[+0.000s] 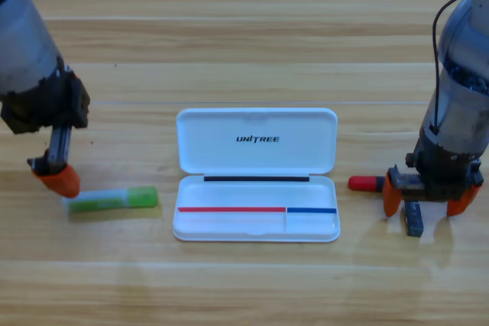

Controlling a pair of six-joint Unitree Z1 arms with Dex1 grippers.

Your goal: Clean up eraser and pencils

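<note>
A wooden table (244, 36) is filling the view. At the left, the left gripper (57, 177) is hanging well above the far-left end of the pale pencil with the green end (114, 199); I cannot tell how wide its jaws are standing. In the middle the white case (257, 177) is lying open. At the right, the right gripper (429, 198) is pointing down with jaws spread, the eraser (413, 220) lying between them, not gripped. The dark pencil's red end (365, 183) is sticking out just left of it.
</note>
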